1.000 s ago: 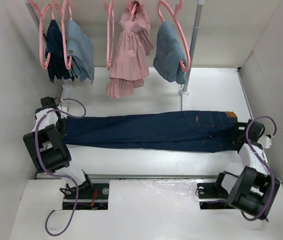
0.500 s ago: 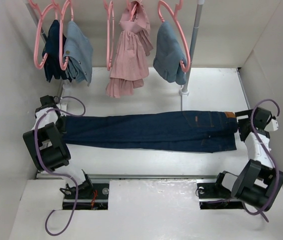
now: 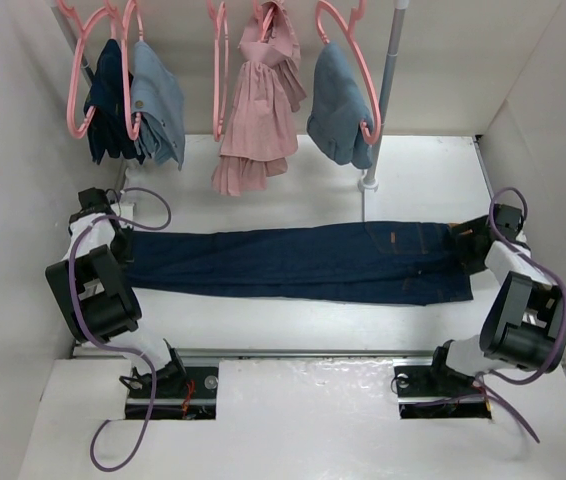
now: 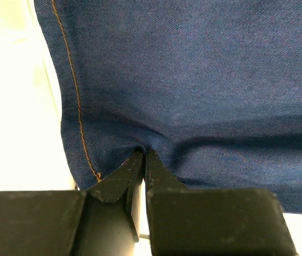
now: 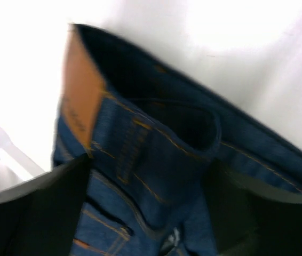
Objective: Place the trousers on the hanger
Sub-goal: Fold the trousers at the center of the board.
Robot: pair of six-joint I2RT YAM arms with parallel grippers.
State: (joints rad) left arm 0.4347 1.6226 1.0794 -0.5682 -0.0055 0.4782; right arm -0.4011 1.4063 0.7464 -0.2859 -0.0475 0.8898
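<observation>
trousers (image 3: 293,262) flat across desk (image 3: 413,180) centre, left edge to right edge. Left wrist view shows left tool (image 4: 143,160) clamped on leg-end cloth; right wrist shows right tool (image 5: 148,176) spread, straddling the waist end.

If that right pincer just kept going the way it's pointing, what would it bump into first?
Most likely the waistband of the long dark navy-blue cloth trousers, beside their brown leather patch. The right pincer is open and the waistband lies just ahead between its fingers, though blur hides the depth.
</observation>
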